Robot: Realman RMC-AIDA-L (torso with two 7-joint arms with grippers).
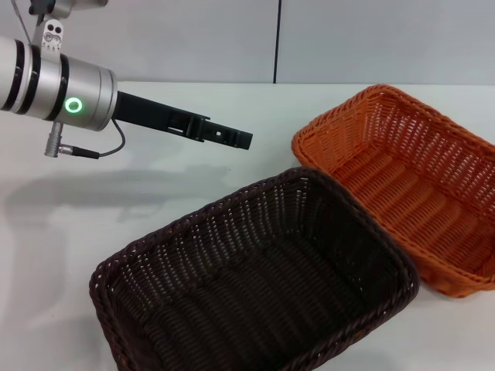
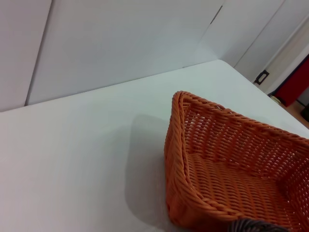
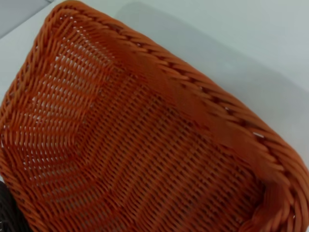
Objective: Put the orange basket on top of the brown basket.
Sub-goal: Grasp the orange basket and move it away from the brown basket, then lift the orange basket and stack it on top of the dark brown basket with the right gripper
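The orange basket [image 1: 402, 174] stands on the white table at the right. It also shows in the left wrist view [image 2: 217, 174] and fills the right wrist view [image 3: 145, 145]. The brown basket [image 1: 255, 286] stands in front of it and to the left, its far right rim against the orange basket's side. A bit of the brown rim shows in the left wrist view [image 2: 251, 226]. My left gripper [image 1: 232, 137] hangs above the table at the upper left, pointing at the orange basket's near corner, apart from it. My right gripper itself is out of view; its wrist camera looks down into the orange basket.
The white table [image 1: 116, 224] runs left of the baskets, with the left arm's shadow on it. A grey wall with a dark seam [image 1: 276, 39] stands behind the table's far edge.
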